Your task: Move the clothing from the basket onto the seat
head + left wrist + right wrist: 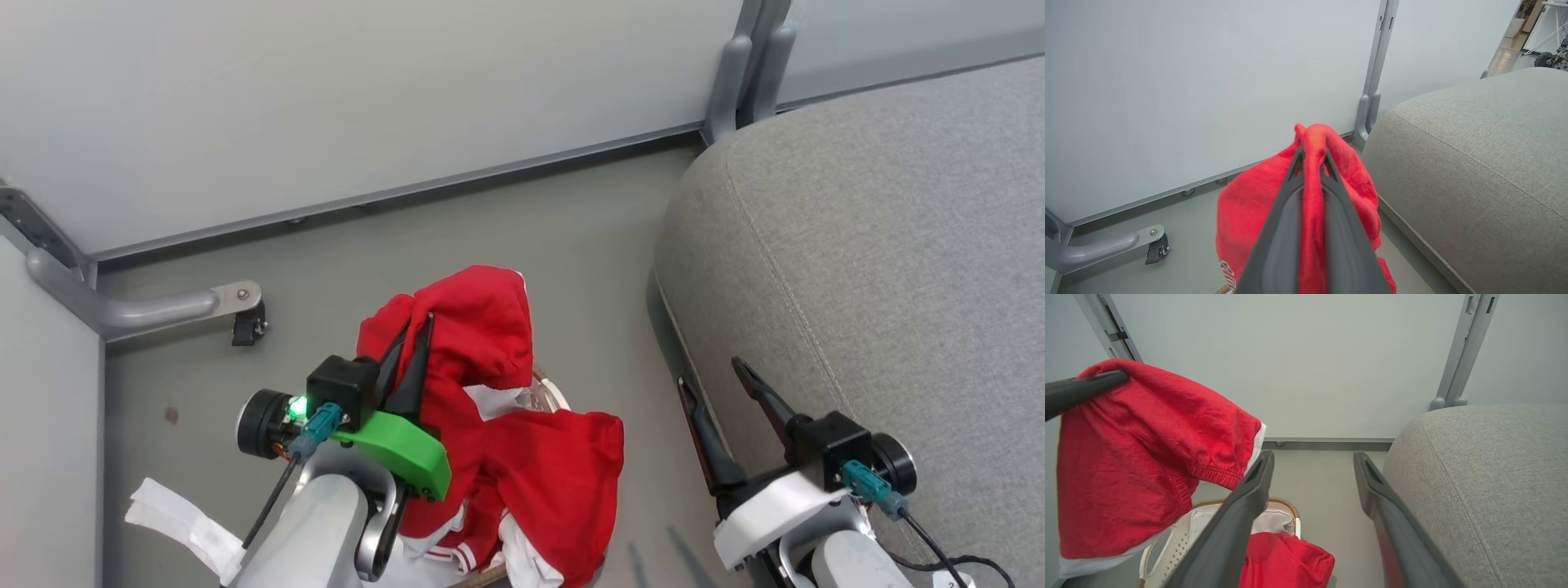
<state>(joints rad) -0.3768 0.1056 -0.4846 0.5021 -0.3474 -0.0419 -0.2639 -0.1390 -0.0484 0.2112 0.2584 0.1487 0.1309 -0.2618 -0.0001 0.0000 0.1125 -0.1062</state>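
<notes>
The left claw [1312,152] is pressed together on a thin fold of the red garment [482,327], pinching it close to the fingertips. The rest of the cloth hangs below in a loose bunch, lifted above the basket [1167,551]. Since the pinch takes only a narrow ridge of fabric near the tips, the cloth could slide out on a sideways swing and land on the floor between the basket and the seat [882,245]. The hanging hem may also catch on the seat's rounded edge and bunch up short of the cushion top. A second red garment [1286,559] lies in the basket. Whether the two are tangled I cannot tell; if they are, the carry could drag it out or tip the light basket. The right claw [710,374] stands spread and empty just beside the seat's edge, on the likely path of the cloth, so the fabric may snag there.
</notes>
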